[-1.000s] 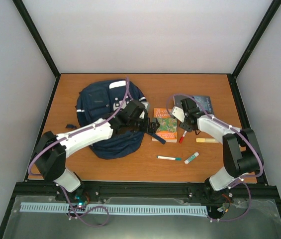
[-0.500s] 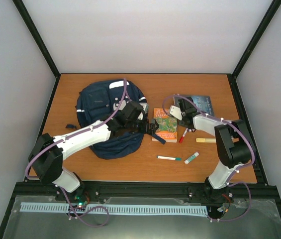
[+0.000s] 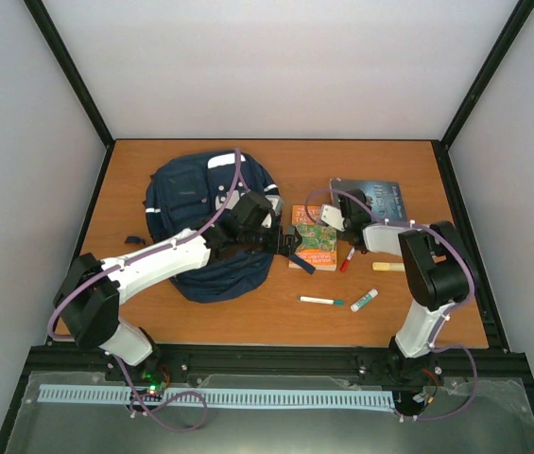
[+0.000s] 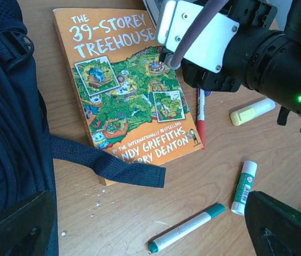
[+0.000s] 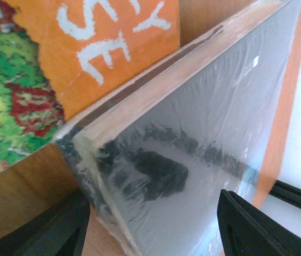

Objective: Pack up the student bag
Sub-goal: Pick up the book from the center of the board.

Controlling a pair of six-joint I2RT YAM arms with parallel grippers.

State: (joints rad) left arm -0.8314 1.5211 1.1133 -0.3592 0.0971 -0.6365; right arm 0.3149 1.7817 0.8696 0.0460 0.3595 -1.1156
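The student bag [image 3: 200, 218], navy with white stripes, lies at the back left of the table; its fabric [image 4: 6, 122] and a loose strap [image 4: 107, 162] show in the left wrist view. My left gripper [image 3: 285, 241] is open and empty [image 4: 150, 234], hovering just right of the bag, over the strap and the near edge of the orange book [image 4: 123, 90]. My right gripper [image 3: 342, 216] is open [image 5: 155, 234], with the near-left corner of a dark plastic-wrapped book [image 5: 193, 160] between its spread fingers. That dark book [image 3: 370, 197] lies right of the orange book [image 3: 314, 236].
A red pen [image 3: 347, 257], a yellow highlighter [image 3: 392, 267], a green-capped marker [image 3: 321, 301] and a glue stick [image 3: 364, 300] lie on the table [image 3: 248, 312] in front of the books. The right arm [image 4: 246, 42] reaches over the orange book's far right corner.
My right gripper has moved down onto the dark book's near-left corner, its forearm swinging round. My left arm and the bag have barely moved.
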